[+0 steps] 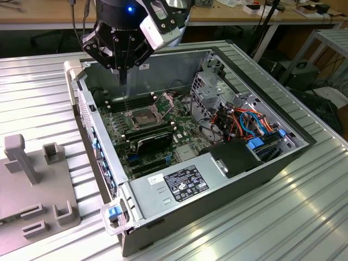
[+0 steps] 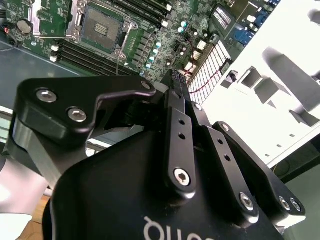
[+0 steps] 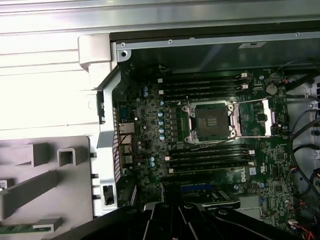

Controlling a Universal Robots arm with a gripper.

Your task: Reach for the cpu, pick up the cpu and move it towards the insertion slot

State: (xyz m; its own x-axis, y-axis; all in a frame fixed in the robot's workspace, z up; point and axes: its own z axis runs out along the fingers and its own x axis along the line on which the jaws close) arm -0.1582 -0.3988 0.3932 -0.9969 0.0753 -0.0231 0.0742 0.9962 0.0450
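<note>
Claw looks pinched shut, hanging over the socket midway along the motherboard; socket's uncovered, presumably so it loads from straight above.

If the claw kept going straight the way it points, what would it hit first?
Probably the motherboard, at the memory slots beside the insertion slot; the claw's path down looks free, though depth is unclear.
</note>
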